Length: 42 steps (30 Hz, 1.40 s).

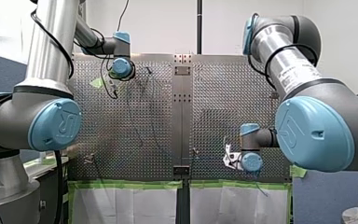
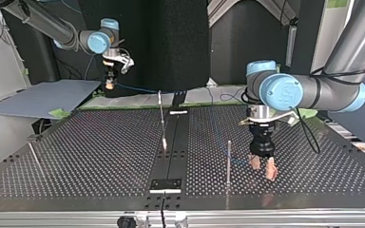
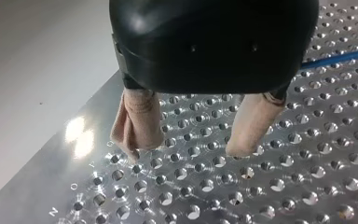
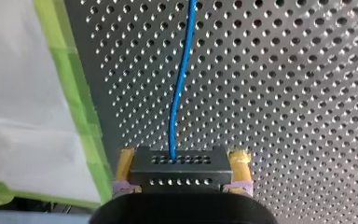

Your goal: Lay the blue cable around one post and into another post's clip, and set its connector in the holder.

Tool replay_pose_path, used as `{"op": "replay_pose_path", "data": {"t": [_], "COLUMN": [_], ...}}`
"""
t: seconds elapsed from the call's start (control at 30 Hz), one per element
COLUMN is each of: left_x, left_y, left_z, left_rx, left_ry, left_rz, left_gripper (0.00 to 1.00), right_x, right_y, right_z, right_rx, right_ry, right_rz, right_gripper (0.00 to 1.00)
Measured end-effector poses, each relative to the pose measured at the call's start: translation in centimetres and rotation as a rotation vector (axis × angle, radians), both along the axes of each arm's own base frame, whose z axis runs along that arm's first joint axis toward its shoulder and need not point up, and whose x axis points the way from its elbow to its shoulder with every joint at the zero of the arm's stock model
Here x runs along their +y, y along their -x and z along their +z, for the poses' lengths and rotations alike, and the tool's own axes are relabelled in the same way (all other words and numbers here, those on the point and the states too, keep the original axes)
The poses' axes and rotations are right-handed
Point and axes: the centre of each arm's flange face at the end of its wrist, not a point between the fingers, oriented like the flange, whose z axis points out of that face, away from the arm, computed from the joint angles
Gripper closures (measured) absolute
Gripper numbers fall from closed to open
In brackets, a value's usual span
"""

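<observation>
Over the table [image 2: 100,156], left tool [image 2: 263,169] points down, spread, empty; right tool [image 2: 108,86] seemingly clamps the connector [image 4: 179,170].

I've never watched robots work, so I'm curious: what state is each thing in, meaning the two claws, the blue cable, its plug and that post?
left gripper: open, nothing between its beige pads.
right gripper: shut on the connector.
connector: held between yellow pads, not in any holder.
blue cable: runs loose from the connector.
post: upright.
</observation>
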Motion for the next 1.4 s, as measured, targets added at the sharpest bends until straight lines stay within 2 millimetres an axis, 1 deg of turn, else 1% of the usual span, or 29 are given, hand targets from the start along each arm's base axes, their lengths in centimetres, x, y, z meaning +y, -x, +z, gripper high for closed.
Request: {"op": "replay_pose_path", "data": {"t": [0.1, 0.23, 0.47, 0.6, 0.7, 0.73, 0.87, 1.2, 1.4], "left_x": [0.0, -0.1, -0.2, -0.2, -0.2, -0.2, -0.3, -0.3, -0.5], "left_y": [0.0, 0.0, 0.1, 0.1, 0.1, 0.1, 0.1, 0.1, 0.2], "left_z": [0.0, 0.0, 0.0, 0.0, 0.0, 0.0, 0.0, 0.0, -0.1], "left_rx": [0.001, 0.001, 0.002, 0.002, 0.002, 0.002, 0.002, 0.002, 0.011], "left_ry": [0.0, 0.002, 0.003, 0.003, 0.003, 0.003, 0.003, 0.009, 0.049], "left_rz": [-0.001, -0.002, -0.003, -0.002, -0.003, -0.003, -0.003, -0.006, -0.044], "left_gripper": [0.0, 0.0, 0.0, 0.0, 0.0, 0.0, 0.0, 0.0, 0.0], "right_x": [0.7, 0.9, 0.2, -0.3, -0.5, -0.5, -0.5, 0.2, 0.3], "right_y": [0.5, 0.8, 0.6, 0.3, 0.0, 0.0, -0.2, -0.3, -0.3], "right_z": [0.8, 2.2, 5.9, 8.4, 9.8, 10.0, 9.2, 4.6, 4.0], "right_rx": [0.005, 0.007, -0.008, -0.016, -0.021, -0.022, -0.023, -0.01, -0.01], "right_ry": [-0.023, -0.034, 0.013, 0.06, 0.096, 0.103, 0.113, 0.082, 0.08], "right_rz": [-0.003, -0.006, 0.001, 0.009, 0.014, 0.015, 0.019, 0.027, 0.028], "right_gripper": [0.82, 0.82, 0.82, 0.82, 0.82, 0.82, 0.82, 0.82, 0.82]}}
